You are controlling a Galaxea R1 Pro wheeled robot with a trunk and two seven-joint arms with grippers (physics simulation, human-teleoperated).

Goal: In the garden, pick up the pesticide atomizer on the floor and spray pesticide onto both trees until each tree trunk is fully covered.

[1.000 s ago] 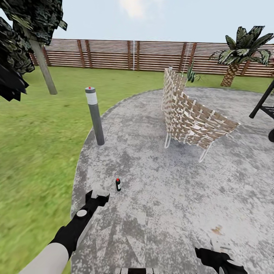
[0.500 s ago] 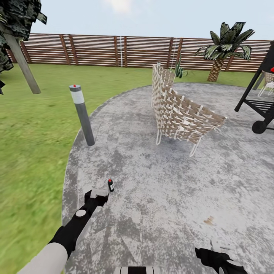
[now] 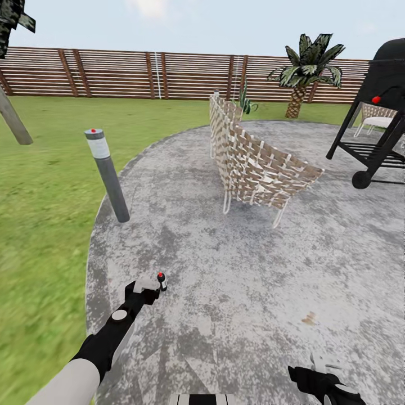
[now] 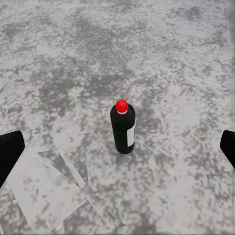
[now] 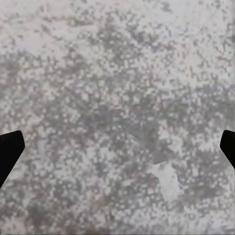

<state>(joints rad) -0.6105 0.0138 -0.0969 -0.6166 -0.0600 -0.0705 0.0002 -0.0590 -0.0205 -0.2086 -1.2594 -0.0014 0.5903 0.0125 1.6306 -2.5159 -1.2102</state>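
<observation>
The pesticide atomizer (image 3: pixel 161 279) is a small black bottle with a red cap, upright on the grey paving. My left gripper (image 3: pixel 147 286) hovers just short of it on its left side. In the left wrist view the atomizer (image 4: pixel 123 129) stands centred ahead between the two black fingertips (image 4: pixel 10 152), which are spread wide and open, apart from it. My right gripper (image 3: pixel 322 365) hangs low at the right, open over bare paving (image 5: pixel 117 117). A leaning grey trunk (image 3: pixel 12 121) shows at the far left over the lawn.
A grey bollard light (image 3: pixel 107 174) stands at the patio's left edge. A woven chair (image 3: pixel 253 163) sits mid-patio, a black grill (image 3: pixel 377 112) at the right. A palm (image 3: pixel 304 67) and the slat fence (image 3: pixel 169 73) close the back. Green lawn (image 3: pixel 45 197) lies to the left.
The whole picture has slid left as the camera turned right, bringing the grill into view. The atomizer now shows right beside my left gripper, nearer than before.
</observation>
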